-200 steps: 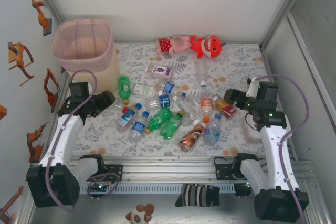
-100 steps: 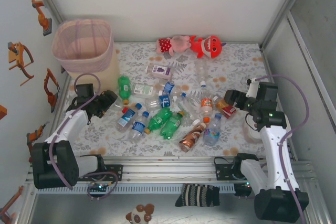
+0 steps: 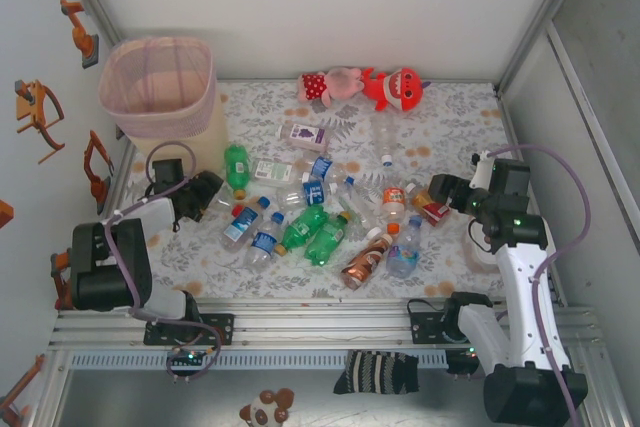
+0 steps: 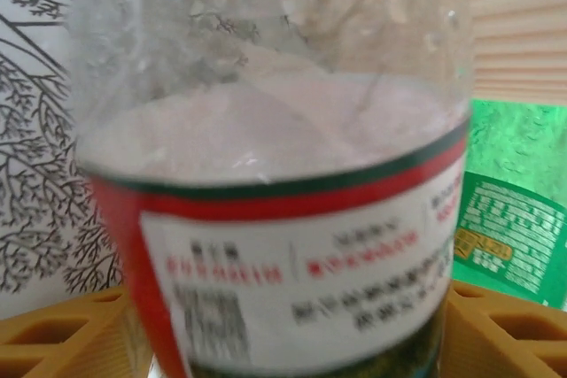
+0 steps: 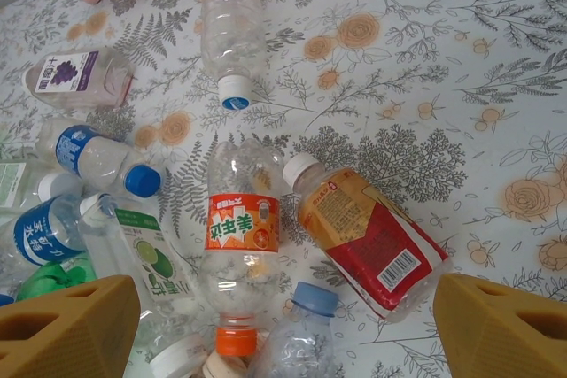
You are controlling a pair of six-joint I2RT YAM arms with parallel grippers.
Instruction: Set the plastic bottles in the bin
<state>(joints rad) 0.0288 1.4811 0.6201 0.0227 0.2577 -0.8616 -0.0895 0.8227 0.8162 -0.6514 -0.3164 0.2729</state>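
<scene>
**Plastic bottles** (image 3: 313, 190): a loose scatter, all laid on their sides across the middle of the table, to the right of the bin in the top view. Clear crinkled plastic predominates, and several carry blue labels and blue caps. Two green soda bottles (image 3: 315, 232) are laid side by side. A brown bottle (image 3: 362, 262) is placed nearest the arms.

In the right wrist view, an orange-labelled bottle (image 5: 241, 245) with an orange cap is seen just beside a red-labelled bottle (image 5: 368, 232) with a white cap. An unlabelled clear bottle (image 5: 232, 24) and a squat grape-labelled bottle (image 5: 75, 77) are seen farther off.

**Banded bottle** (image 4: 283, 174): clear, with a white label edged in red and green. It is flanked on both sides by the yellow fingers of the left gripper (image 4: 292, 325). Whether it is clamped cannot be told.

**Bin** (image 3: 158, 87): tall, with a rounded-square rim, a pink mesh upper part and a beige lower body. It is set at the far left corner of the table. Its contents cannot be made out. The left gripper is seen near its foot.

**Right gripper** (image 5: 283, 316): the jaws are parted wide and grip nothing. It is held above the orange-labelled and red-labelled bottles.

**Tablecloth** (image 3: 450, 117): pale, printed with grey leaves and orange flowers.

**Plush toys** (image 3: 360, 87): pink and red, laid at the far edge.
</scene>
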